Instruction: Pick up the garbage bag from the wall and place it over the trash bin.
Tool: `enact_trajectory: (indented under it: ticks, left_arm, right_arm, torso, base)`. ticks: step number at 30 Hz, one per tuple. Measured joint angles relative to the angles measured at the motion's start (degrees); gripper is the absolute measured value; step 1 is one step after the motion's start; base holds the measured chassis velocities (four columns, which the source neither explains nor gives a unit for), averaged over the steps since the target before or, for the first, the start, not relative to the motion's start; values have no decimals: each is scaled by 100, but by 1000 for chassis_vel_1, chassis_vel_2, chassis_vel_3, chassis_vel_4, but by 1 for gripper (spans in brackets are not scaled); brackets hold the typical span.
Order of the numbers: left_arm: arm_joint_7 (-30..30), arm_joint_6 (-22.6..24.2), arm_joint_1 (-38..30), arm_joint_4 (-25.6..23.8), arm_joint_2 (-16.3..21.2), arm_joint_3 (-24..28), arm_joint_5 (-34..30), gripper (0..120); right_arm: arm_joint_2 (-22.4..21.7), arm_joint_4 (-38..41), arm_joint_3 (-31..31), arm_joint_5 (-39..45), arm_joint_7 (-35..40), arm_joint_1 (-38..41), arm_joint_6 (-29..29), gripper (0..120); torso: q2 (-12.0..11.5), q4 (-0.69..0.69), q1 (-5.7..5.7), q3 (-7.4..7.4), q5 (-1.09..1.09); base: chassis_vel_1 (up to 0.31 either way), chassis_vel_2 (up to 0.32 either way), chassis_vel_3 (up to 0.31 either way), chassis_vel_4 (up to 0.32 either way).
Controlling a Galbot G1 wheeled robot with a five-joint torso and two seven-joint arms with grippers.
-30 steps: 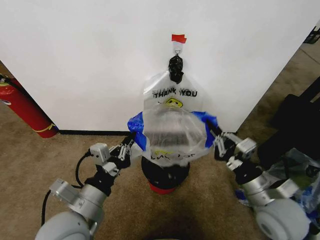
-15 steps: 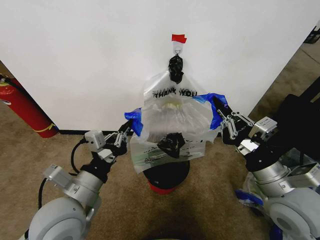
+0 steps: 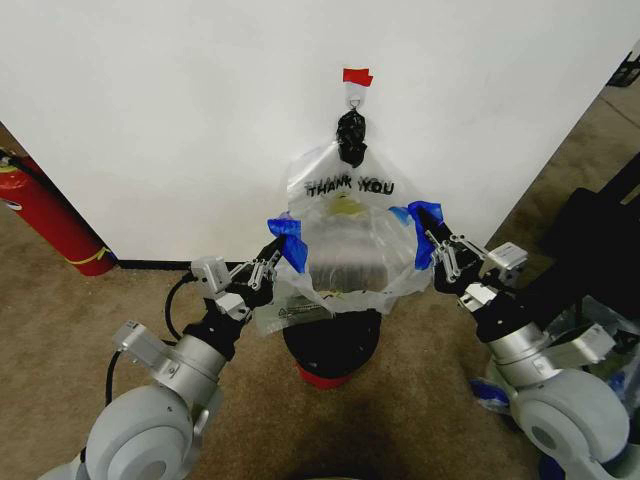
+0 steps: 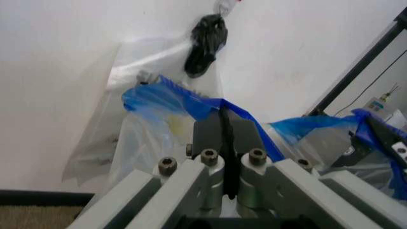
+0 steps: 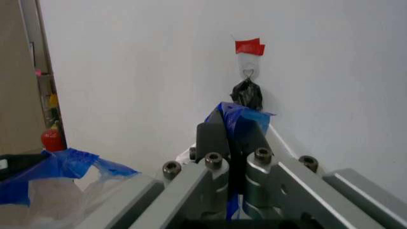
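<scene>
The garbage bag (image 3: pixel 350 262), thin and translucent, hangs stretched between my two grippers, right over the trash bin (image 3: pixel 330 345), a round black basket with a red base. My left gripper (image 3: pixel 272 262) is shut on one blue handle (image 3: pixel 291 240), and my right gripper (image 3: pixel 436 258) is shut on the other blue handle (image 3: pixel 424 222). In the left wrist view my left gripper (image 4: pixel 224 131) pinches blue plastic (image 4: pixel 167 98). The right wrist view has my right gripper (image 5: pixel 231 138) closed on a blue fold (image 5: pixel 245 116). The bag's lower edge hides the bin's rim.
A matching bag (image 3: pixel 348 185) with a black knotted top (image 3: pixel 351 135) hangs from a hook under red tape (image 3: pixel 357 76) on the white wall. A red fire extinguisher (image 3: pixel 48 222) stands at the left. Dark equipment (image 3: pixel 592 250) and clear stuffed bags (image 3: pixel 600 345) crowd the right.
Both grippers have lifted the bag up from low over the bin. In the last half second they drew closer together and the right one came down a little.
</scene>
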Motion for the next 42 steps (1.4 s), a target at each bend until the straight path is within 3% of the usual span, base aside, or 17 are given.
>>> enact_trajectory:
  ticks: [4, 16, 22, 36, 42]
  left_arm:
    - [12, 4, -16, 168, -89, 78, 15, 0]
    - [30, -89, -195, 1129, -311, 453, 79, 0]
    - [30, -162, -140, 1559, -361, 505, 170, 0]
    - [117, -335, 316, 1427, -136, 66, 183, 0]
    - [121, -356, 368, 1563, -294, 192, 292, 0]
  right_arm:
    - [4, -103, -19, 18, -11, 8, 13, 0]
    - [584, -745, -527, -281, -91, -88, 81, 0]
    - [1101, -1330, -1069, -650, -111, -55, 191, 0]
    - [1824, -1457, -1602, -782, -80, -90, 198, 0]
    - [2020, -1851, -1691, -784, 36, -52, 217, 0]
  torso:
    - [0, 0, 0, -1, -1]
    - [0, 0, 0, -1, -2]
    - [0, 0, 0, -1, 0]
    - [0, 0, 0, -1, -1]
    - [0, 0, 0, -1, 0]
  base:
    - [0, 0, 0, 0]
    - [0, 0, 0, 0]
    - [0, 0, 0, 0]
    - [0, 0, 0, 0]
    - [0, 0, 0, 0]
